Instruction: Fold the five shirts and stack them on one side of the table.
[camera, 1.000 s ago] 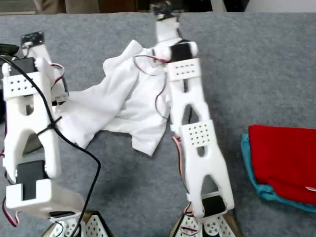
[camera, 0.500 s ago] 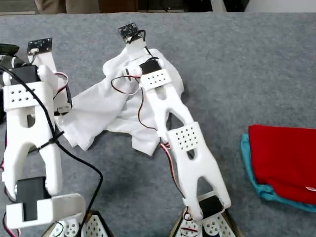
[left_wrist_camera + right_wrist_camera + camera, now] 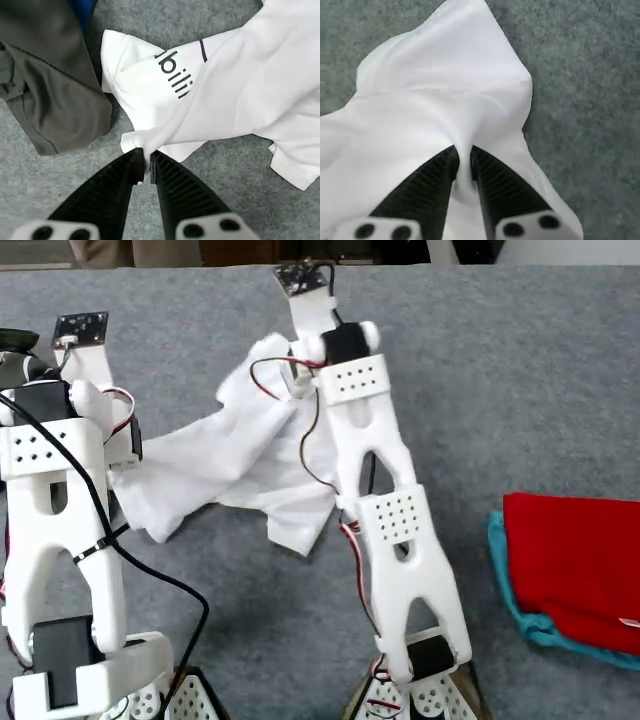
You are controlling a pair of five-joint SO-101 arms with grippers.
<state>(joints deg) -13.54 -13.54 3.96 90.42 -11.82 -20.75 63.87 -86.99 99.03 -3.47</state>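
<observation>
Here shirt [image 3: 230, 455] clamped in left hand [image 3: 144, 162], right hand [image 3: 464, 160].

1. The crumpled white cloth shirt [image 3: 240, 455], centre-left of the high view, is plain white bar some black lettering (seen from the left wrist).
2. The felt-like table cover [image 3: 500, 370] is mottled grey.
3. At the right edge: a folded red cloth shirt [image 3: 575, 560], a folded teal cloth shirt [image 3: 512, 618] edging it.
4. A rumpled dark grey garment [image 3: 50, 90] is unpatterned.
</observation>
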